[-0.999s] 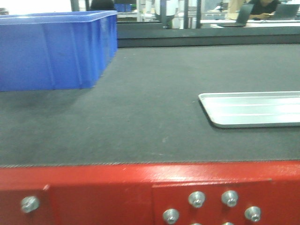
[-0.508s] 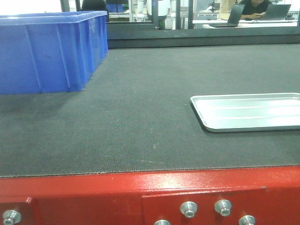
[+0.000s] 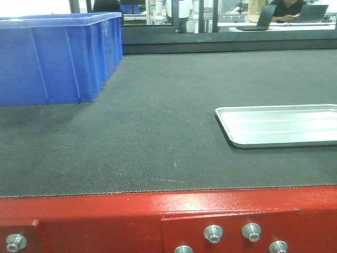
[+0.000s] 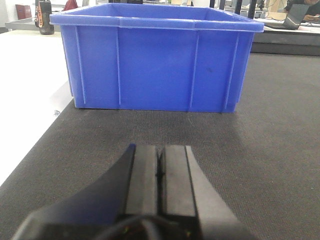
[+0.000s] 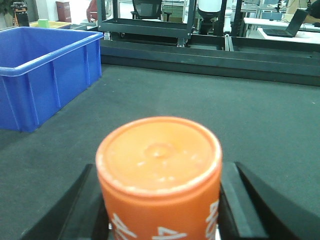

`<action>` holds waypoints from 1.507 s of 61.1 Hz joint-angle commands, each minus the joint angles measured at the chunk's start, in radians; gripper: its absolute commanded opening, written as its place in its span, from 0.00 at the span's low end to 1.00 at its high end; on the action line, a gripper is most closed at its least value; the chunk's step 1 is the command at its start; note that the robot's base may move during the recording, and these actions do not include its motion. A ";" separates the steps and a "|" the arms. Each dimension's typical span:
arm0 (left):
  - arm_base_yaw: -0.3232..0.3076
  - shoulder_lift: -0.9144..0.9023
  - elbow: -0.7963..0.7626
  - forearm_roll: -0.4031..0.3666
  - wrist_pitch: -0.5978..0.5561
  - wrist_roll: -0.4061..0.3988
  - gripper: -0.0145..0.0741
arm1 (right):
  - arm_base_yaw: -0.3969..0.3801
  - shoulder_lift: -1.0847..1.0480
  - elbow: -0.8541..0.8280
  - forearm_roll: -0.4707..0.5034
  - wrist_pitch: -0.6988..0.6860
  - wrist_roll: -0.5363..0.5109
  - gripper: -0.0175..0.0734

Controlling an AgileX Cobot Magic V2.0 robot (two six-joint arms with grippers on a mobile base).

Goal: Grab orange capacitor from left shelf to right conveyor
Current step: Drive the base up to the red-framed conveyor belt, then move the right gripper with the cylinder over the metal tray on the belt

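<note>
One orange capacitor [image 5: 159, 170] clamped by its sides in the right gripper [image 5: 162, 202], over the right conveyor [image 5: 260, 115] | left gripper [image 4: 160, 172] pinched closed on nothing, facing the blue bin [image 4: 155, 65] | looks a rigid, smooth can, probably slippery; best gripped across the printed side, mid-height | weight hard to judge from here

1. The orange capacitor [image 5: 159, 170] runs off the bottom edge of my right wrist view, so its white print is cut to fragments.
2. It hides part of my right fingers [image 5: 250, 200].
3. The front view's right edge cuts the silver tray [image 3: 279, 125], and its left edge cuts the blue bin [image 3: 52, 58].
</note>
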 commanded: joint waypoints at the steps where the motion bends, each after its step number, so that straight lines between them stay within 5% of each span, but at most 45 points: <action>1: -0.006 -0.010 -0.004 -0.002 -0.090 -0.001 0.02 | -0.001 0.011 -0.024 -0.014 -0.092 -0.006 0.27; 21: -0.006 -0.010 -0.004 -0.002 -0.090 -0.001 0.02 | 0.003 0.322 -0.058 -0.009 -0.354 -0.006 0.27; 49: -0.006 -0.010 -0.004 -0.002 -0.090 -0.001 0.02 | -0.003 1.003 0.076 -0.009 -1.263 -0.006 0.27; 67: -0.006 -0.010 -0.004 -0.002 -0.090 -0.001 0.02 | -0.147 1.194 0.138 -0.009 -1.436 -0.008 0.26; 92: -0.006 -0.010 -0.004 -0.002 -0.090 -0.001 0.02 | -0.161 1.475 0.101 -0.056 -1.653 -0.013 0.26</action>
